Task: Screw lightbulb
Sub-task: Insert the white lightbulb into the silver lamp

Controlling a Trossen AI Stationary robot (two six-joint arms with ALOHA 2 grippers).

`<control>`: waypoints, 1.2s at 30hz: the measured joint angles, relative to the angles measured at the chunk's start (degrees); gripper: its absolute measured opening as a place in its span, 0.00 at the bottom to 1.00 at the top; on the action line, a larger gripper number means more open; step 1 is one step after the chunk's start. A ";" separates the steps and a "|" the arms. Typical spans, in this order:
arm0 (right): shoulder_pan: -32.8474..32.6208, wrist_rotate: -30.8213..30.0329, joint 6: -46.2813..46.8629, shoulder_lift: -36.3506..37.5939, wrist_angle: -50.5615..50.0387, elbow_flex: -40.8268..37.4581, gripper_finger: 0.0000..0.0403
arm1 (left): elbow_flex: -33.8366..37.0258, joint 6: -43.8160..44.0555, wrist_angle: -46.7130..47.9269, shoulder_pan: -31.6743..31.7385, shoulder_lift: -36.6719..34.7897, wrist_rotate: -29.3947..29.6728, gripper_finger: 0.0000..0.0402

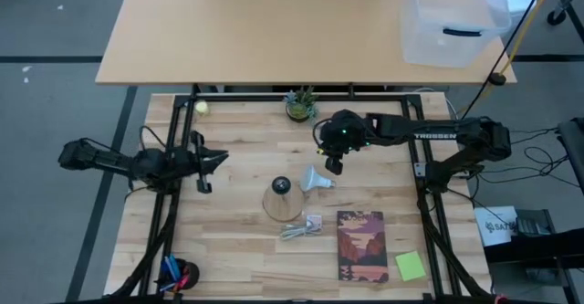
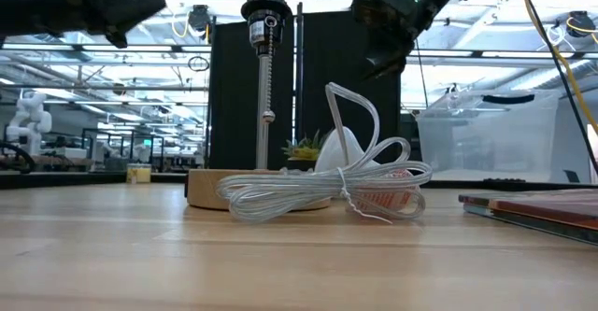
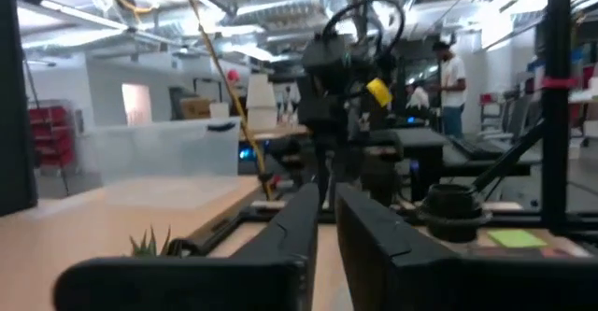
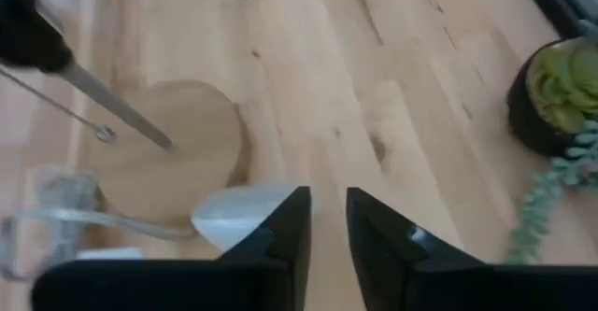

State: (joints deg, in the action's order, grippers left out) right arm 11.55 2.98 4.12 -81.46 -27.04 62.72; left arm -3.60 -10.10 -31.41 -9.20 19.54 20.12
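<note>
Butcher-block table [image 1: 237, 249] seen from above: the lightbulb [image 1: 317, 180] lies on its side just right of the wooden lamp base [image 1: 282, 201], my right gripper [image 1: 333, 165] hangs close above and beyond it, and my left gripper [image 1: 204, 161] waits off to the left. At table height the lightbulb [image 2: 338, 150] sits behind the coiled white cord [image 2: 322, 188], both grippers raised clear. Both wrist cameras show my fingers [image 3: 360, 232] slightly parted and grasping nothing, my right pair [image 4: 374, 236] not quite over the lightbulb [image 4: 238, 214].
</note>
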 joint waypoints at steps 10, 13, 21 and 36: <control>-0.66 1.57 -1.37 -0.80 -9.73 0.37 0.31 | -0.02 5.61 -13.25 4.18 19.98 -2.15 0.17; -3.30 1.67 -0.90 -2.56 -9.31 0.37 0.41 | -0.11 5.74 -16.47 4.98 22.71 -5.36 0.17; -8.10 1.08 0.98 -9.31 -7.55 0.34 0.69 | -6.10 7.21 -12.75 6.05 28.78 -8.60 0.17; -9.81 -3.53 6.28 -12.91 14.31 -12.10 0.73 | -7.89 6.83 -12.84 6.05 32.23 -10.67 0.17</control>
State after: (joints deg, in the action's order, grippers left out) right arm 1.74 -0.56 10.40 -94.37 -12.73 50.62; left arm -11.49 -3.27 -44.25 -3.16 51.77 9.45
